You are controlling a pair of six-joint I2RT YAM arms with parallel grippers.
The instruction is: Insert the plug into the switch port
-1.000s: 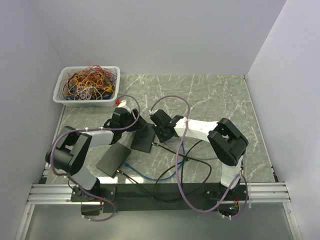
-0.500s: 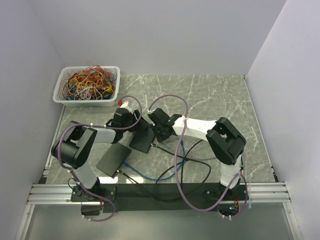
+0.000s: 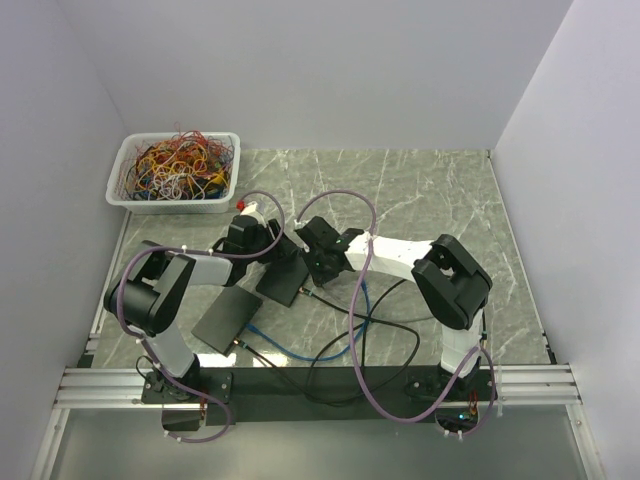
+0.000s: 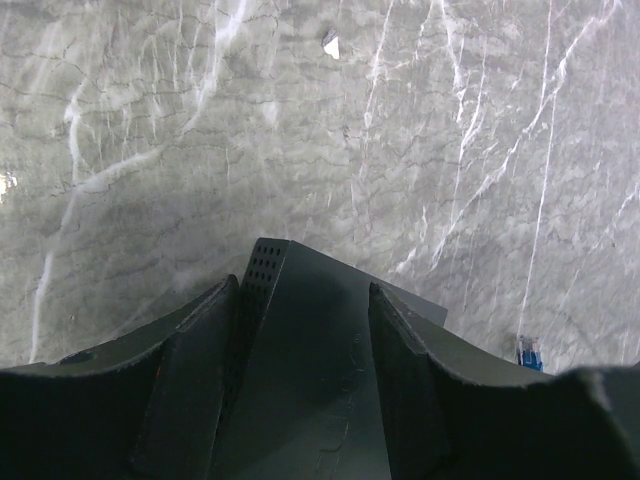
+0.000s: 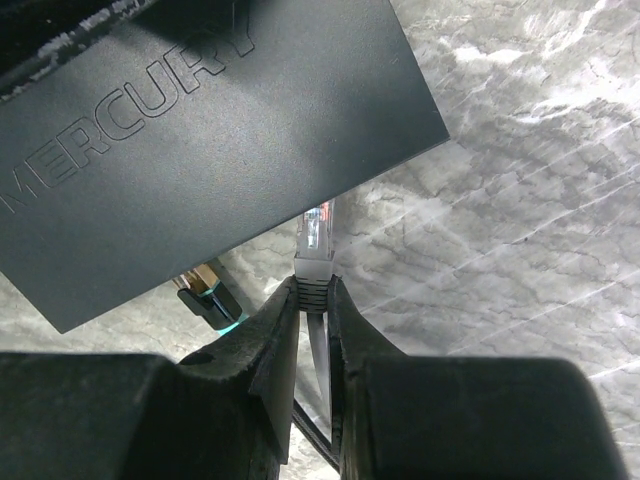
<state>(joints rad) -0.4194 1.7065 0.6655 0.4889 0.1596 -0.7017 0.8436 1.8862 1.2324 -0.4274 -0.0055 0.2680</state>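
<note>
the switch is a flat, matte-black rectangular box with crisp corners, a patch of small round vent holes on one end in the left wrist view, and "mercury" in raised outline letters across its top, with the grey, white-veined marble table behind it. the left gripper has its dull black fingers part open around the switch's two sides, not yet clamping it. the right gripper pinches the pale ribbed boot of the clear, boxy plug, whose tip meets the switch's edge beside a teal-banded connector.
</note>
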